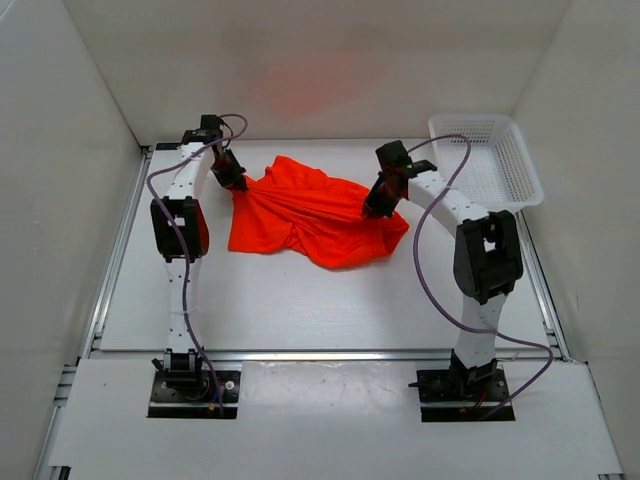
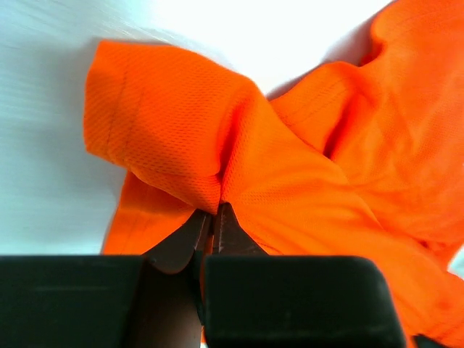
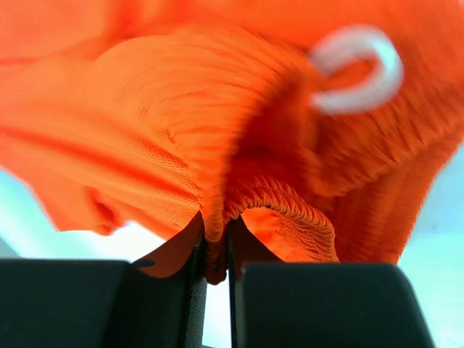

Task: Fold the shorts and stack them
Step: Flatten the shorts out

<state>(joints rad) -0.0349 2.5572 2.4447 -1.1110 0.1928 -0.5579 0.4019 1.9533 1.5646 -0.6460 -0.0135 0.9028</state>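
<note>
Closest to the robot, the near part of the white table (image 1: 300, 310) carries none of the cloth. Farther in, about mid-table and between the two arms, the shorts (image 1: 305, 215) lie in a rumpled orange-red heap. They are creased and bunched, and both ends are drawn up off the surface.

The left gripper (image 1: 232, 180) is clamped on the far left corner of the cloth. Its wrist view shows the fingertips pressed together on a pinch of mesh fabric, with a hemmed edge fanning out beyond them. It looks like a leg opening, though that cannot be told for sure. The right gripper (image 1: 378, 207) is clamped on the right side. Its wrist view shows the ribbed elastic waistband (image 3: 290, 206) squeezed between the fingers, with the blurred white loop of the drawstring (image 3: 359, 69) just past it.

Farthest off, a white mesh basket (image 1: 527, 165) sits at the far right corner, well apart from the shorts, with nothing visible inside.

The task appears to be at an early stage. Both ends are gripped, but no fold has been made and the cloth is not yet flat. Spreading it, folding it and stacking it all remain to be done. The basket may be where it goes, but the views do not settle that.
</note>
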